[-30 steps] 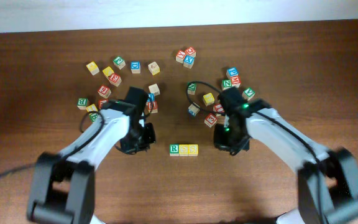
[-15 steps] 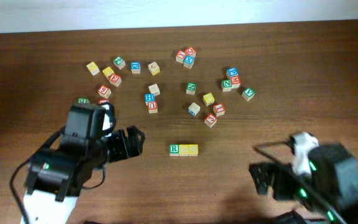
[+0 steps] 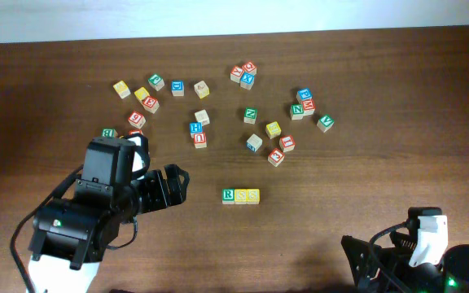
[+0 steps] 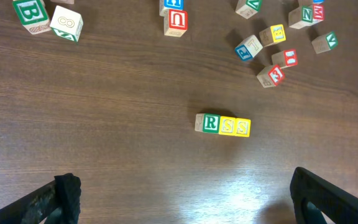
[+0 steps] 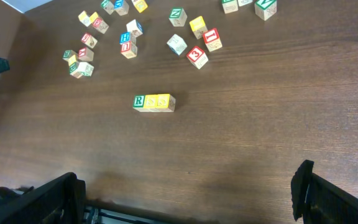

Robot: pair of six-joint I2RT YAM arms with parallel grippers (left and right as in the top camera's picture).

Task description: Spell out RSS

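We log one R-S-S block row [image 3: 240,195], its blocks touching, mid-desk [image 3: 357,179], loose letter blocks [image 3: 251,115] scattered beyond it, with left gripper [image 3: 175,185] and right gripper [image 3: 355,259] both spread wide, empty, well apart from it.

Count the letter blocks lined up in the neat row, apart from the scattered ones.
3. The green R block is at the row's left end, the middle S block is yellow and sits beside it, and the right S block, also yellow, ends the row. All three touch, and none appears hidden.

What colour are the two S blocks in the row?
Yellow: the S blocks show clearest in the left wrist view.
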